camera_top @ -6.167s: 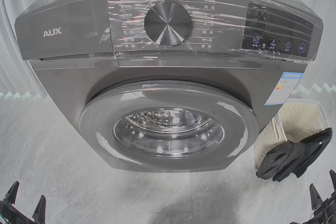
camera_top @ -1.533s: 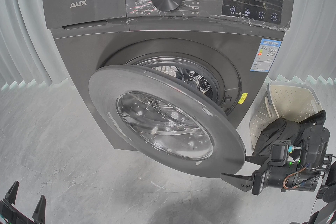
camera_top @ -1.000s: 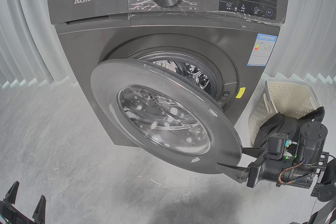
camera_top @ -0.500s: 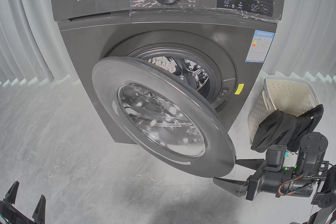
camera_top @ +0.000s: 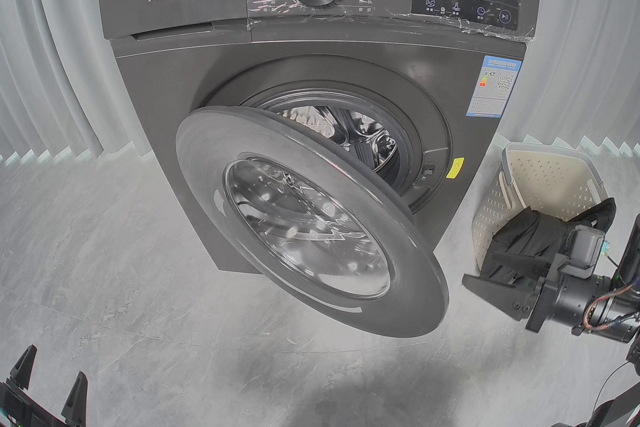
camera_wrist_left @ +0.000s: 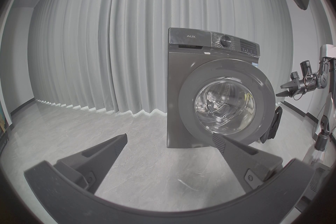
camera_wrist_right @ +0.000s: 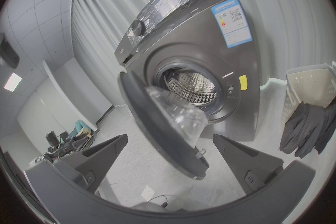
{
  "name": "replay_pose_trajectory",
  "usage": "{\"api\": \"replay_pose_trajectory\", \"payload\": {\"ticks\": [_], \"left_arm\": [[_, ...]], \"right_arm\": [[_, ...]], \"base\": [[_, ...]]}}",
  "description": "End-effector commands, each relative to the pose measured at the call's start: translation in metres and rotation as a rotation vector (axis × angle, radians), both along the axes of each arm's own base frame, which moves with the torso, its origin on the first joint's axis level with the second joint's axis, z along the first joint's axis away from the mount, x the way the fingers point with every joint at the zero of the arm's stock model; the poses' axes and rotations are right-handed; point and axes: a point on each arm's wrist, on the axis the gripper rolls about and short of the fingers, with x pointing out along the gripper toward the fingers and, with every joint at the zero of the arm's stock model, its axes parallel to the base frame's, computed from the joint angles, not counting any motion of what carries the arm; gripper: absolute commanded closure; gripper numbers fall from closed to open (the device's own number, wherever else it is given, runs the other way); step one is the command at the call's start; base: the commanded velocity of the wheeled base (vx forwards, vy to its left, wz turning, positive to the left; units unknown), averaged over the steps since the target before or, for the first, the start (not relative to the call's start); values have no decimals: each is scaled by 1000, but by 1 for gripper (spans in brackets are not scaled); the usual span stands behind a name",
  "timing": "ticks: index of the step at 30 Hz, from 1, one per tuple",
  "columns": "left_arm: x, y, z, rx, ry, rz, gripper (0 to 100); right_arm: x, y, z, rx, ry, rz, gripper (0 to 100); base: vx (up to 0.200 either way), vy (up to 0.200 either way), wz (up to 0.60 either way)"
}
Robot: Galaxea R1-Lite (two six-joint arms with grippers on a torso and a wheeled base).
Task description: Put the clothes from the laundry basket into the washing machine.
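Note:
The grey washing machine (camera_top: pixel 313 55) stands with its round door (camera_top: pixel 313 221) swung open, baring the steel drum (camera_top: pixel 353 131). To its right on the floor is the cream laundry basket (camera_top: pixel 557 178), with black clothes (camera_top: pixel 527 238) draped over its front rim. My right gripper (camera_top: pixel 481 271) hangs open just right of the door's edge and in front of the clothes, holding nothing. The right wrist view has its fingers (camera_wrist_right: pixel 245 161) apart, framing the door (camera_wrist_right: pixel 157 130), drum (camera_wrist_right: pixel 190 86) and clothes (camera_wrist_right: pixel 308 126). Low at the near left, my left gripper (camera_top: pixel 47 381) is open and empty.
Pale curtains (camera_top: pixel 40 48) hang behind the machine. Grey tiled floor (camera_top: pixel 133 288) spreads to the left and in front of it. The open door juts out toward me over the floor. The left wrist view takes in the machine (camera_wrist_left: pixel 213 88) from afar.
The door, shut six seconds ago, now stands open. My right gripper has left the door's lower edge and moved right and up, toward the clothes. The left arm has not moved.

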Motion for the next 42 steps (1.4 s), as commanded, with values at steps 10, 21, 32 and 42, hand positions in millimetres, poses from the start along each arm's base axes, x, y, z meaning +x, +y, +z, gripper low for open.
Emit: {"api": "replay_pose_trajectory", "payload": {"ticks": [10,21,32,42], "left_arm": [[0,0,-5,0,0,-1,0],[0,0,-5,0,0,-1,0],[0,0,-5,0,0,1,0],[0,0,-5,0,0,1,0]], "right_arm": [[42,1,-24,-93,98,-99,0],[43,22,-40,-146,105,-40,0],[44,28,-39,-154,91,-67,0],[107,59,-57,-182,107,-194,0]], "base": [[0,0,0],[0,0,0],[0,0,0],[-120,0,0]]}}
